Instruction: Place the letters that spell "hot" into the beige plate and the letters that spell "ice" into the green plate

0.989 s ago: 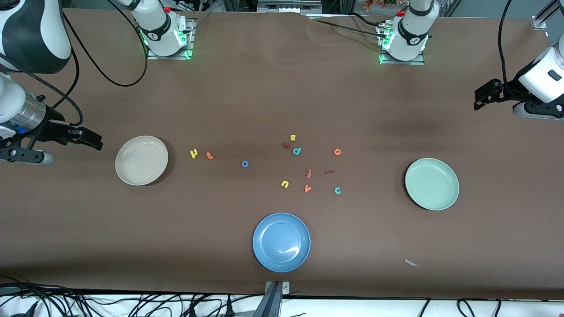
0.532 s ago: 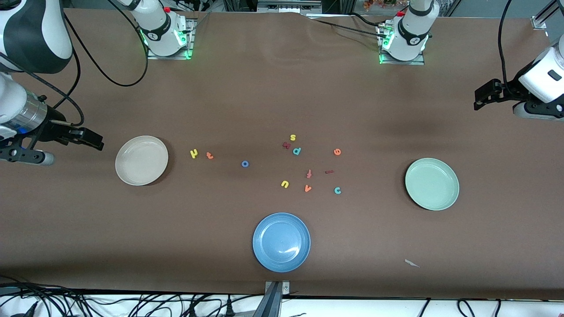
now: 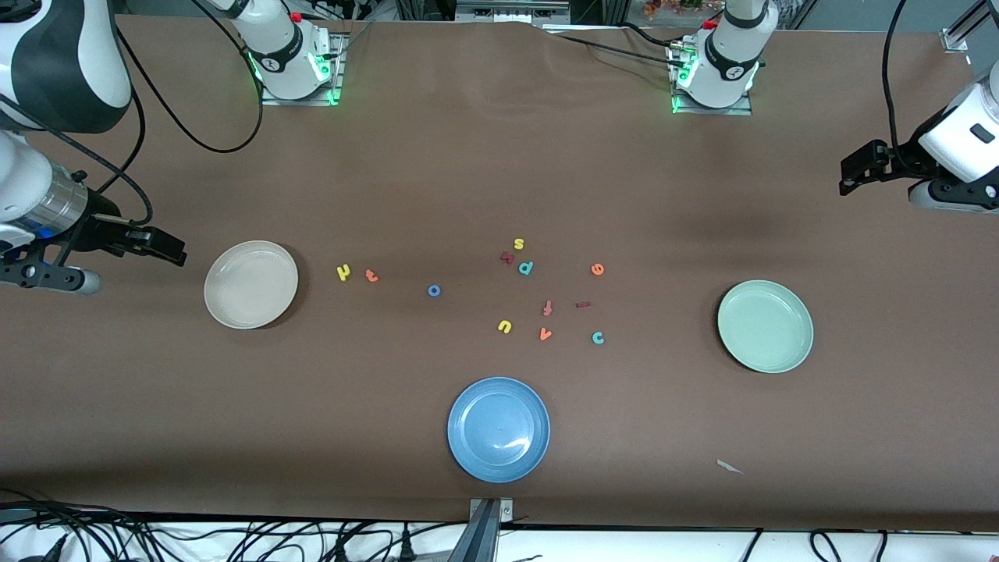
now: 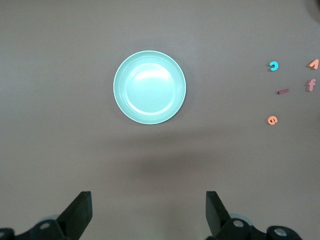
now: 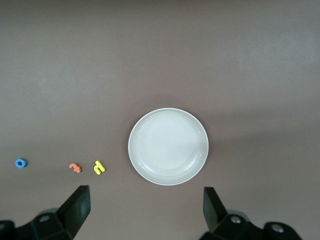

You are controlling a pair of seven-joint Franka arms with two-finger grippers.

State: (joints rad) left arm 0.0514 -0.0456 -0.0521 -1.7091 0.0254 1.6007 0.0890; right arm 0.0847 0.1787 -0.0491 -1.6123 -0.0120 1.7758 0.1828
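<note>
Pincers wide, empty — left pincer [image 4: 149, 215] above table's end, right pincer [image 5: 146, 212] likewise.

We count three plates [image 3: 250, 284] and twelve small foam letters [image 3: 435, 290] on the table, plus one paper scrap [image 3: 729, 467].

A: The bench [image 3: 468, 172] was plain brown. The beige plate [image 3: 250, 284] looked cream, the green plate [image 3: 765, 326] pale mint, the third plate [image 3: 499, 429] blue.

B: And the letters?

A: Yellow "h" [image 3: 343, 272], orange "t" [image 3: 371, 275], blue "o" [image 3: 435, 290], orange "e" [image 3: 597, 269], teal "c" [image 3: 598, 337], dark red "i" [image 3: 583, 304].
</note>
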